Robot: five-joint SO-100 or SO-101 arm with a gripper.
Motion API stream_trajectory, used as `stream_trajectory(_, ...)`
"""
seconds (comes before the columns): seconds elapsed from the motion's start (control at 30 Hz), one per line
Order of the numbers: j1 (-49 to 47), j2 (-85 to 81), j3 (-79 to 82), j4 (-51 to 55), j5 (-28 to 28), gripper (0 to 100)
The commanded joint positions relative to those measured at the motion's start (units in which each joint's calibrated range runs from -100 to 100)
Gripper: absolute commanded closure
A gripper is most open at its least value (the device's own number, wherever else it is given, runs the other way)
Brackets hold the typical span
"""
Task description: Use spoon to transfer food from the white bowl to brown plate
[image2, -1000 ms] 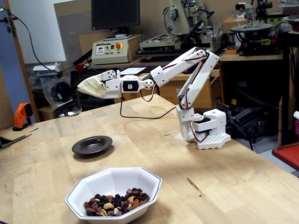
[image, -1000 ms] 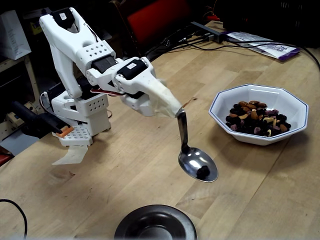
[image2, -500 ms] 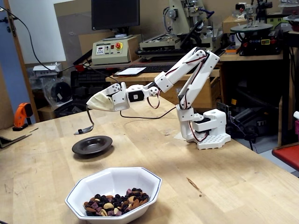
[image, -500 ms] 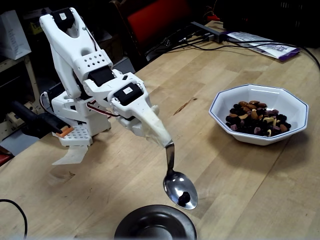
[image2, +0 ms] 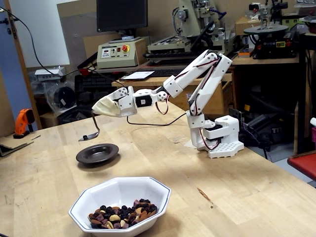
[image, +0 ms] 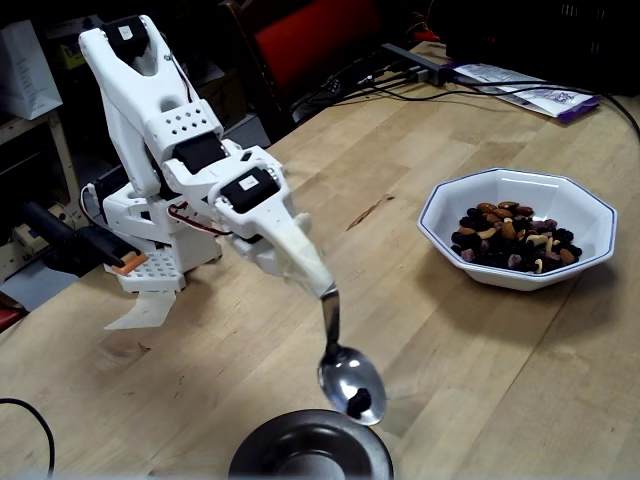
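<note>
The white arm's gripper [image: 312, 276] is shut on the handle of the silver spoon [image: 350, 382]. In both fixed views the spoon hangs down, with its bowl just above the rim of the brown plate [image: 330, 437]. One dark piece of food [image: 360, 402] sits in the spoon's bowl. In a fixed view the gripper [image2: 98, 112] holds the spoon [image2: 90, 134] above the plate [image2: 97, 153] at the left. The white bowl [image: 520, 200] holds mixed nuts and dark fruit [image: 515, 238] at the right, apart from the gripper. It also shows in a fixed view, at the front [image2: 123, 193], with the food [image2: 121, 216] inside.
The arm's base [image: 150, 250] stands at the table's left in a fixed view. Papers and cables [image: 520, 90] lie at the table's far edge. Machines and a monitor [image2: 122, 15] stand on benches behind the table in a fixed view.
</note>
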State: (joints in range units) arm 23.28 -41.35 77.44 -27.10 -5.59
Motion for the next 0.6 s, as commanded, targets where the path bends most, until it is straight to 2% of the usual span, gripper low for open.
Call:
stream_trajectory(0.0, 2.27, -2.0, -0.45, -0.1, 0.1, 96)
stream_trajectory(0.57, 2.49, -1.83, -0.36, 2.59, 0.05, 96)
